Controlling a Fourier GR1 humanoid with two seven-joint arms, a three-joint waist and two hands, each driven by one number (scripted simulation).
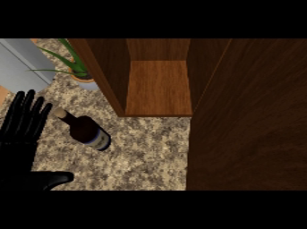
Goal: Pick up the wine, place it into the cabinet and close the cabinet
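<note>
Speckled granite counter (149,147): wine bottle (86,129) standing right of the left hand (17,129), fingers straight, holding nothing; open cabinet (157,80) beyond, potted plant (76,67) far left.

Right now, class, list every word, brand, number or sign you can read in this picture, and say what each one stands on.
No text can be read.
Wine bottle: its pale label shows no legible letters; too blurred to read.
Cabinet, counter, plant: no markings.
</note>
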